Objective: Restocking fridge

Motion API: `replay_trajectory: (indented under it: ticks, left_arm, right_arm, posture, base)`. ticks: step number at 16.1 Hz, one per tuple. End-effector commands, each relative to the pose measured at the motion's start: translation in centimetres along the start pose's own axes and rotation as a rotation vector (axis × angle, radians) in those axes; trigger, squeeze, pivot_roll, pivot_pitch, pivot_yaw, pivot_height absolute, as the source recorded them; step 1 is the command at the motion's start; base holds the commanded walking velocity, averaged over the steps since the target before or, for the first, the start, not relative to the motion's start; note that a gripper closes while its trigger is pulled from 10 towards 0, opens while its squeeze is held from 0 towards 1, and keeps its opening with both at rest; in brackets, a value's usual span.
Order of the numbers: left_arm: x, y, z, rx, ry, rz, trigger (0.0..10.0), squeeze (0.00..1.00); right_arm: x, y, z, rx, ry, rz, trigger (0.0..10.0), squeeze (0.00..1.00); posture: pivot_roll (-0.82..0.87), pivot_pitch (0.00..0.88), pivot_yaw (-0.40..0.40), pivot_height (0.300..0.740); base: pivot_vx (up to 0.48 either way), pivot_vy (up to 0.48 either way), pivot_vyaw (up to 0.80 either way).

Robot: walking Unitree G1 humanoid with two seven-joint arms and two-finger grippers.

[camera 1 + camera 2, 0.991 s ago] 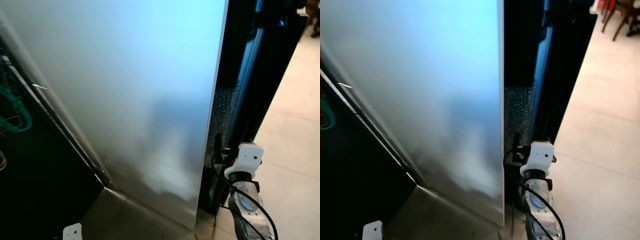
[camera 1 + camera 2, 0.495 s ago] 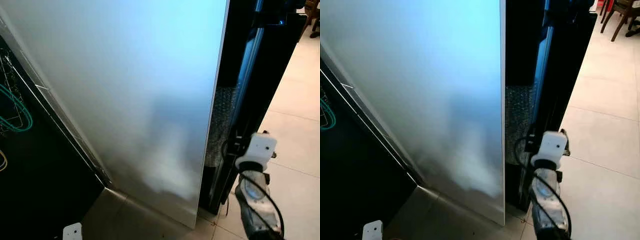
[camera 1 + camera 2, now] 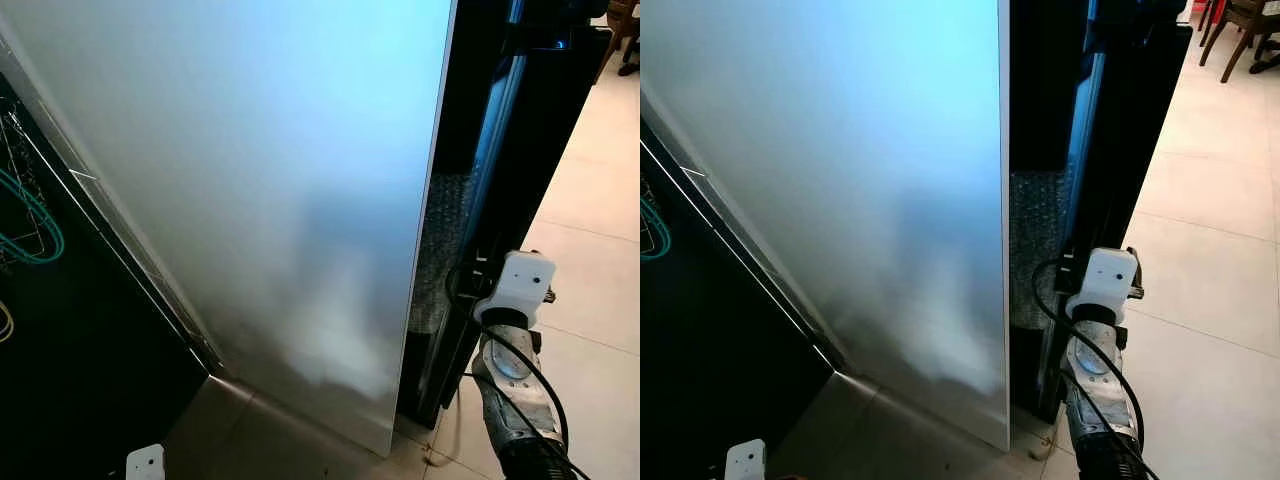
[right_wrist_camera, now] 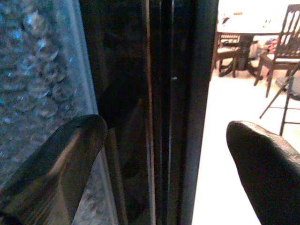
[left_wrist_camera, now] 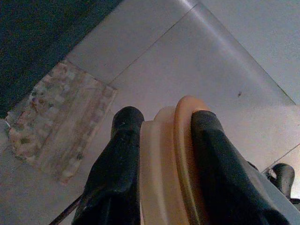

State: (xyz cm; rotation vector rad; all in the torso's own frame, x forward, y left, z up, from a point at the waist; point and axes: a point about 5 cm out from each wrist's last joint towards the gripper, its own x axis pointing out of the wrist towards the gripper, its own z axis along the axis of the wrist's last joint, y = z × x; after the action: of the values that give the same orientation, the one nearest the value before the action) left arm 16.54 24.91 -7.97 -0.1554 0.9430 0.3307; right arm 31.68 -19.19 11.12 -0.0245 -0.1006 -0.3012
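Pale tiled floor (image 3: 1220,250), chairs (image 4: 276,51) far off past the fridge. Fridge door (image 3: 270,200) seen close, silver, standing open with its broad face towards me, black body (image 3: 1120,150) just right of it with bubble wrap (image 3: 1032,240) between. Right gripper (image 4: 164,154) at that dark edge, fingers spread wide, holding nothing. Left gripper (image 5: 161,154) low over grey floor, pinching a tan round container (image 5: 166,164).
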Motion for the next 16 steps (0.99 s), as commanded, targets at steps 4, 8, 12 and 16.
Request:
replay_trajectory:
  ticks: [4,8,12,16]
  left_arm:
    - [-0.02,0.54,0.37,0.016,-0.015,0.01,10.0,0.0]
    - [-0.01,0.48,0.43,0.027,-0.016,0.005,10.0,0.0]
    - [-0.01,0.47,0.43,0.028,-0.016,0.005,10.0,0.0]
    - [-0.01,0.47,0.43,0.028,-0.016,0.005,10.0,0.0]
  right_arm:
    - [0.79,0.45,0.4,0.037,0.008,0.021,10.0,0.0]
    - [0.97,0.73,0.43,0.057,0.009,0.022,10.0,0.0]
    - [1.03,0.73,0.4,0.063,0.009,0.023,10.0,0.0]
    - [1.06,0.73,0.39,0.064,0.009,0.024,10.0,0.0]
  posture:
    - [-0.27,0.0,0.13,0.74]
    - [-0.27,0.0,0.133,0.74]
    - [-0.27,0.0,0.133,0.74]
    - [-0.27,0.0,0.133,0.74]
  base:
    - [0.0,0.0,0.0]
    - [0.0,0.0,0.0]
    - [0.0,0.0,0.0]
    - [0.0,0.0,0.0]
